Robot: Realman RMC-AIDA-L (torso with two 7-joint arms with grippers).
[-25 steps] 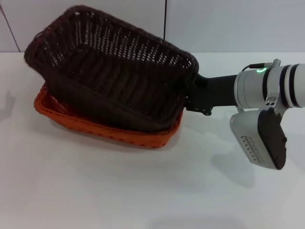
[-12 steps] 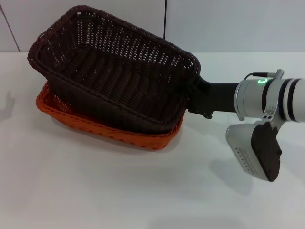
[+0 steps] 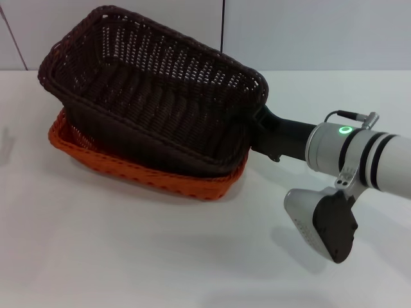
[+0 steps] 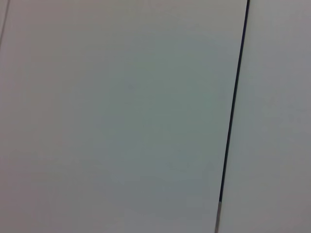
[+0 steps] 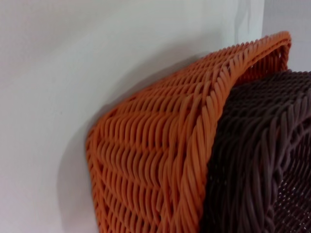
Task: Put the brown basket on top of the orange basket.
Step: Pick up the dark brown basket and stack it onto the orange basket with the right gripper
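The brown basket (image 3: 154,96) sits tilted inside the orange basket (image 3: 128,170) on the white table, its near right end low and its far left end raised well above the orange rim. My right gripper (image 3: 255,125) is at the brown basket's right end and is opening around its rim; the fingertips are hidden behind the weave. The right wrist view shows the orange basket's (image 5: 155,160) outer wall and braided rim with the brown basket (image 5: 262,145) pressed inside it. The left gripper is out of view.
The white table (image 3: 128,256) stretches in front of the baskets. A pale panelled wall (image 3: 308,32) with a dark seam stands behind them. The left wrist view shows only that wall (image 4: 121,116).
My right arm's wrist has swung lower and nearer, towards the baskets. The brown basket has shifted slightly and stays tilted in the orange basket.
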